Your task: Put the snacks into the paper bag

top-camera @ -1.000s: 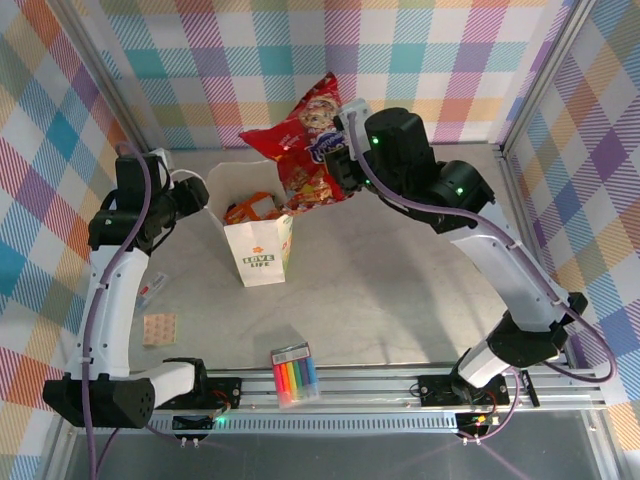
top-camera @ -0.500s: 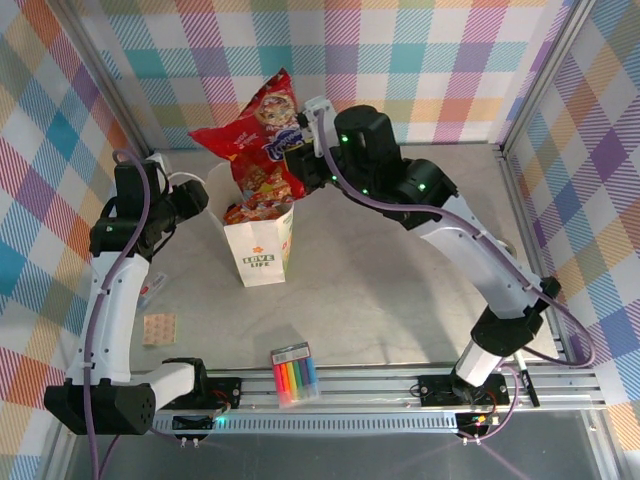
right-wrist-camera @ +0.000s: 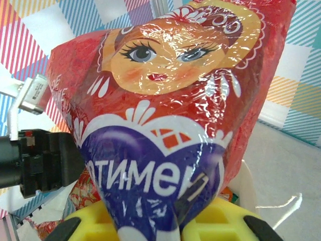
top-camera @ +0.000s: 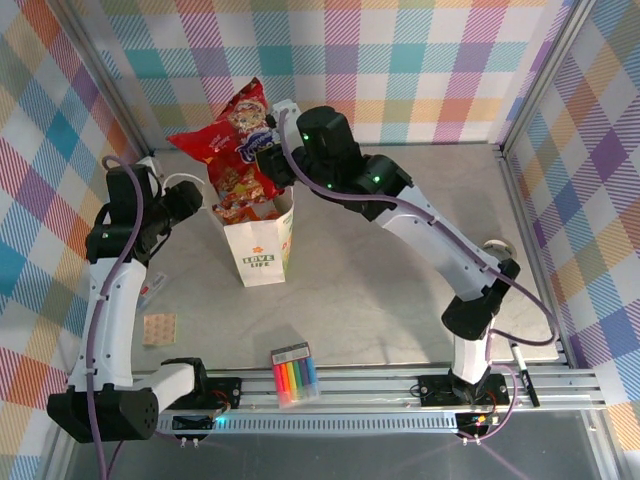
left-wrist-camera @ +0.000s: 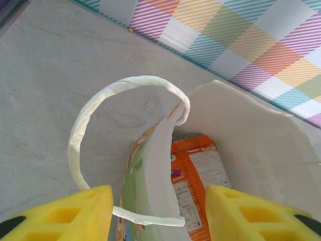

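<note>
The red packet hangs tilted over the open mouth of the paper bag, pinched at its side by the right end effector, whose fingers are closed on the crinkly film. Its lower end meets the bag's rim, and from above it cannot be told how far it reaches inside. In the right wrist view the red packet is cut off at the top and bottom. It shows a painted doll's face above a purple heart with white Cyrillic letters, of which "отимен" can be read. The right end effector shows as yellow pads at the lower edge.

The bag stands upright on the worktop, with "LOVE LIFE" in green under an orange flower on its front. The left end effector sits at the bag's left rim. In the left wrist view the left end effector has its yellow pads spread wide, either side of the bag wall and touching neither it nor the handle. An orange packet lies inside, its small print too blurred to read.

A pack of markers lies near the front rail.
</note>
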Robot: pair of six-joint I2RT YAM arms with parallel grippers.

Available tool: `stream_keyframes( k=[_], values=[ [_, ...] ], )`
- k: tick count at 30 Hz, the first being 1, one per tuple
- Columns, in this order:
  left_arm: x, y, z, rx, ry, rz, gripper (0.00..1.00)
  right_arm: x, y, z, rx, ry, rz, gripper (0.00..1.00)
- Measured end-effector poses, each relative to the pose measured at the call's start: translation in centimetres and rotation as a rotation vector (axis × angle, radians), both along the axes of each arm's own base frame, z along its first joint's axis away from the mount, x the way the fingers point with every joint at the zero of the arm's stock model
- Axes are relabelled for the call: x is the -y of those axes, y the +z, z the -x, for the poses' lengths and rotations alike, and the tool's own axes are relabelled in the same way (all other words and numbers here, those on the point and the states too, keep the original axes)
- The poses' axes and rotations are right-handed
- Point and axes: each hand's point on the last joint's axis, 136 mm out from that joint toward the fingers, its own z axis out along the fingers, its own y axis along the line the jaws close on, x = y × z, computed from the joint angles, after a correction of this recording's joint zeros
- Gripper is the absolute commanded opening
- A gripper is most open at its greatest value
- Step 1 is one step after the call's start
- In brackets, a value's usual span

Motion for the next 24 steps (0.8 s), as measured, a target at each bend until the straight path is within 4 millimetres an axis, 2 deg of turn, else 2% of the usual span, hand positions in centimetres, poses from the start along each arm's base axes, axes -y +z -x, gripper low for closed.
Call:
stream_keyframes(
  k=[4,17,24],
  values=[
    [-0.1,-0.7,0.0,-0.005,0.000,0.045,0.52,0.0,-0.5,-1.0,0.011,-0.041,0.016,0.00],
    [0.7,0.0,-0.5,0.022,-0.042,0.107,0.52,-1.3,-3.9,-5.0,0.071,-0.159,0.108,0.00],
    [0.8,-0.1,-0.6,0.019,-0.048,0.113,0.51,-1.5,-5.6,-5.9,0.079,-0.184,0.163,0.00]
  ],
)
